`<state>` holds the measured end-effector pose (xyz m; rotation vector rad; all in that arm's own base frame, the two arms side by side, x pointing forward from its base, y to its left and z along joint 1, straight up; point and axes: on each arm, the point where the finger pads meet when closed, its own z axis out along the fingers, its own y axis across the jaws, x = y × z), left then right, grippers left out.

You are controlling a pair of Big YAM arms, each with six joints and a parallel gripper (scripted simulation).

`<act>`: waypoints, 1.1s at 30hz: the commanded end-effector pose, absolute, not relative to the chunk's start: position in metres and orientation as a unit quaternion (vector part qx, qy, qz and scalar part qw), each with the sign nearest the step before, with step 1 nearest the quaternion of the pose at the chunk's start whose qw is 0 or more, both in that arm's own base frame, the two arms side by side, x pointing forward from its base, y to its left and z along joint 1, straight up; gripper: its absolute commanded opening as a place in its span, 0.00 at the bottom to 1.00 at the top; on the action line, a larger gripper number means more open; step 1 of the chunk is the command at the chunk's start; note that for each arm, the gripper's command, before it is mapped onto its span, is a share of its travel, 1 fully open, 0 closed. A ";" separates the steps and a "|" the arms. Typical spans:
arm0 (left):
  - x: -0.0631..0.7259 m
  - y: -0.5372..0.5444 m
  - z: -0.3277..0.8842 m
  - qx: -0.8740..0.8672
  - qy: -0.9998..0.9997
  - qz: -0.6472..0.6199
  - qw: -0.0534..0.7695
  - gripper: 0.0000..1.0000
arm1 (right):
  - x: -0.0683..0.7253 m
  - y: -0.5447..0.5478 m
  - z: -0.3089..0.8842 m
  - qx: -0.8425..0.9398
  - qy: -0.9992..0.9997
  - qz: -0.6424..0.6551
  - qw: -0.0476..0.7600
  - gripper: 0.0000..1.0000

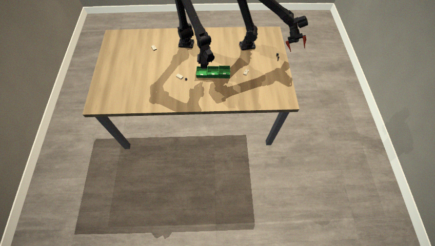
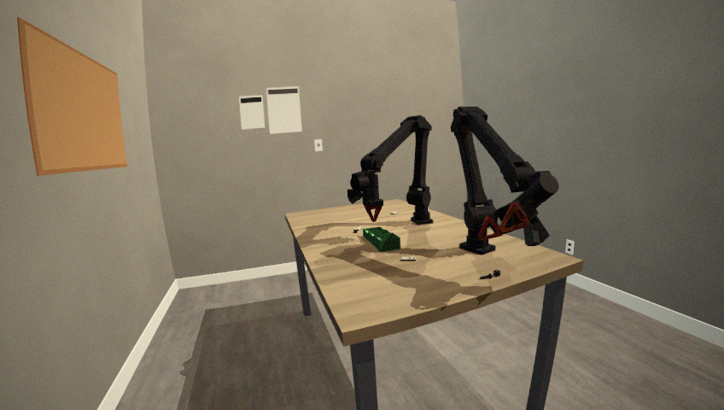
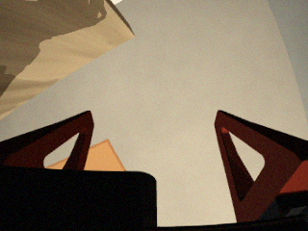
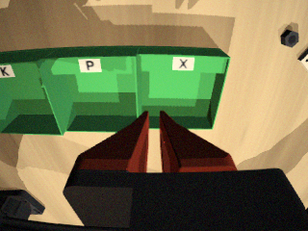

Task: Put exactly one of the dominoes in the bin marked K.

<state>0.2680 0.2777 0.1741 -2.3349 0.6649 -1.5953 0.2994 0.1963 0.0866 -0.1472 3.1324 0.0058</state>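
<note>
Three joined green bins stand on the table. Bin K (image 1: 224,72) (image 4: 23,91) is at the right end in the top view; no domino shows in its visible inside. White dominoes lie at the back left (image 1: 153,47) (image 2: 394,213), left of the bins (image 1: 179,76) (image 2: 357,229), and right of bin K (image 1: 245,72) (image 2: 407,259). My right gripper (image 2: 373,219) (image 4: 154,117) is shut and empty, above the edge of bin X (image 4: 175,87). My left gripper (image 1: 297,49) (image 3: 154,116) is wide open and empty, raised beyond the table's right edge in the top view.
Bin P (image 1: 213,72) (image 4: 96,89) is between bins X and K. A dark nut (image 1: 185,79) (image 4: 290,37) lies beside the domino left of the bins. Another nut (image 1: 277,54) (image 2: 496,273) and a dark bolt (image 1: 278,58) (image 2: 485,277) lie near the table's right edge in the top view.
</note>
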 end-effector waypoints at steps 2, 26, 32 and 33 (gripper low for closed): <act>0.265 0.286 0.181 -0.797 0.225 -0.545 0.129 1.00 | 0.311 0.233 0.099 -0.040 0.999 0.013 0.019 0.09; 0.265 0.286 0.181 -0.797 0.225 -0.545 0.129 1.00 | 0.304 0.266 0.064 -0.037 0.999 0.011 0.014 0.09; 0.265 0.286 0.181 -0.797 0.225 -0.545 0.129 1.00 | 0.292 0.255 0.037 -0.037 0.999 0.000 0.000 0.09; 0.265 0.286 0.181 -0.797 0.225 -0.545 0.129 1.00 | 0.292 0.255 0.034 -0.037 0.999 0.000 0.000 0.09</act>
